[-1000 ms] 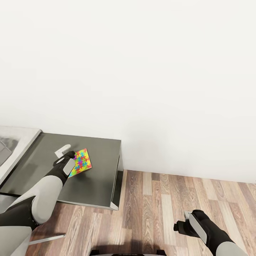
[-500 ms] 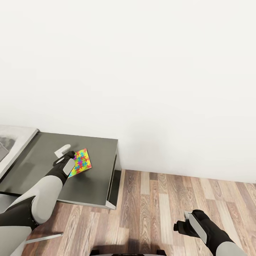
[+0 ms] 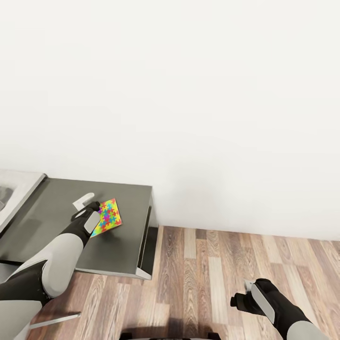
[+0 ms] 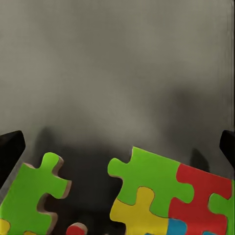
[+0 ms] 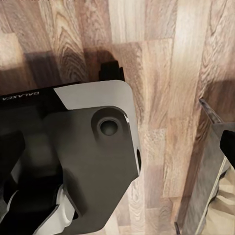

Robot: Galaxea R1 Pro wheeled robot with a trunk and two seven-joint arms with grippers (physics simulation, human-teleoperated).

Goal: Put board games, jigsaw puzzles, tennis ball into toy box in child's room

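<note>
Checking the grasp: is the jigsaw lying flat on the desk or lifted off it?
Cannot tell. In the head view the jigsaw sits over the dark desk at the left gripper; neither view shows clearly whether it touches.

Plain white wall [image 3: 189, 94] above wood-plank floor [image 3: 208, 283] (brown, streaky)

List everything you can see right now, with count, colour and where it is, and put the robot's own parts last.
jigsaw puzzle: one, multicoloured (yellow, green, blue, pink, orange), at the left gripper over the dark-grey section of the table.
table: one, dark-grey lower section with a pale top at the far left, against the wall.
floor: brown wood planks, right of the table.
wall: white, behind the table.
left gripper: one, black with a white finger, at the puzzle's edge; grip cannot be judged.
right gripper: one, black and grey, low over the floor; jaw state unclear.
</note>
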